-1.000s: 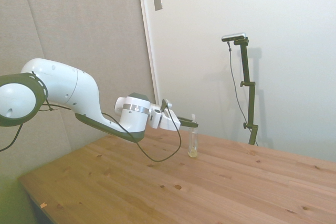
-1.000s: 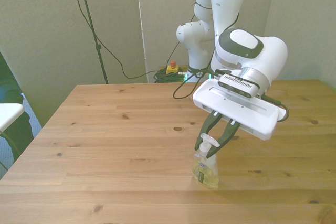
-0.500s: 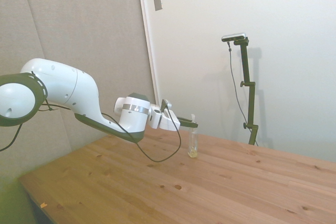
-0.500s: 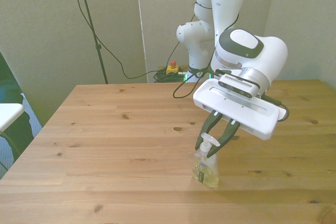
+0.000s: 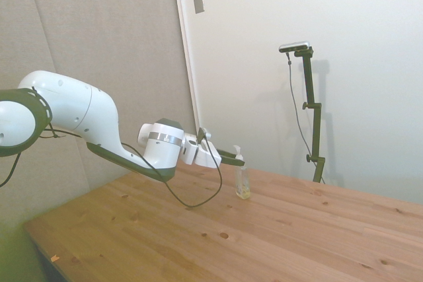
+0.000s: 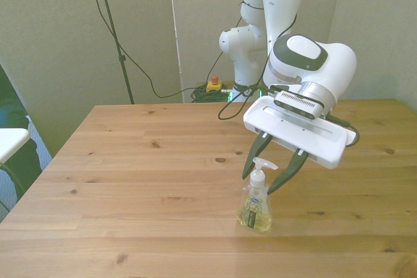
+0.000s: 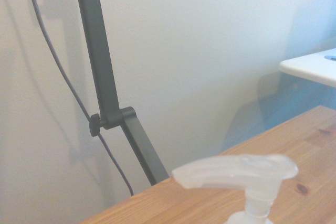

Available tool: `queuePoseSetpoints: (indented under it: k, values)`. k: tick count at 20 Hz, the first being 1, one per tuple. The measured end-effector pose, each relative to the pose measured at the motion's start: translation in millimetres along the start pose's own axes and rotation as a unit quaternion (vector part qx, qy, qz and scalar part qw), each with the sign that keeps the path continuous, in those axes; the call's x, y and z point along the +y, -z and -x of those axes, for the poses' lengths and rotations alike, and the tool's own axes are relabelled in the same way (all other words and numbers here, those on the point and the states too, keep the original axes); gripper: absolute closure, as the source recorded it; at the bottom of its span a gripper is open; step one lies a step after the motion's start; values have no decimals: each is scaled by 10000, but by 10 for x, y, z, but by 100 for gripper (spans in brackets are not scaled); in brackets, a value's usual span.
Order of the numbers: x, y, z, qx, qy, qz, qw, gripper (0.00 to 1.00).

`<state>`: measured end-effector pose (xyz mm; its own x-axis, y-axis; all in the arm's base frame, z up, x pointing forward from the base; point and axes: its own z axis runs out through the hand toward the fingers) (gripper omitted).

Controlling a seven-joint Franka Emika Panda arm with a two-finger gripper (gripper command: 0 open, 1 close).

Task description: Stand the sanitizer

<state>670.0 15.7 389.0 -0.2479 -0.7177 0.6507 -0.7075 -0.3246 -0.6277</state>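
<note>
The sanitizer (image 6: pixel 255 204) stands upright on the wooden table (image 6: pixel 130 161), a slim clear bottle with yellowish liquid, a pale label and a white pump top. My gripper (image 6: pixel 262 177) is open, one dark finger on each side of the pump neck with a gap to it. From the side, the sanitizer (image 5: pixel 242 180) stands just beyond the gripper (image 5: pixel 235 157), whose fingers reach level toward its top. The wrist view shows the blurred white pump top (image 7: pixel 236 172) close up.
A black cable (image 5: pixel 198 196) loops from my wrist down close to the tabletop. At the front view's left edge a white surface (image 6: pixel 10 141) stands beside the table. Beyond the table's far edge sits a yellow box with a red button (image 6: pixel 213 84).
The gripper was shut on the sanitizer's pump top; its fingers have now spread apart and let go. The arm has drawn back slightly. The bottle stays standing.
</note>
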Motion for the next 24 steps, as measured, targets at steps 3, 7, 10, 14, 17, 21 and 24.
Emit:
queuePoseSetpoints:
  k: [3, 7, 10, 14, 17, 21, 24]
  values:
    - [-2, 194, -76, -452, -2, 6, 9990, 0]
    - [130, 455, -407, -1250, 266, 165, 9917, 0]
    - [404, 617, -471, -1792, 548, 408, 9814, 0]
    - [733, 791, -375, -2418, 892, 794, 9629, 0]
    - [868, 903, -224, -2942, 1130, 1004, 9437, 0]
    - [895, 1152, -97, -3609, 1538, 1345, 9100, 0]
    - [908, 1286, -264, -4017, 1939, 1591, 8808, 0]
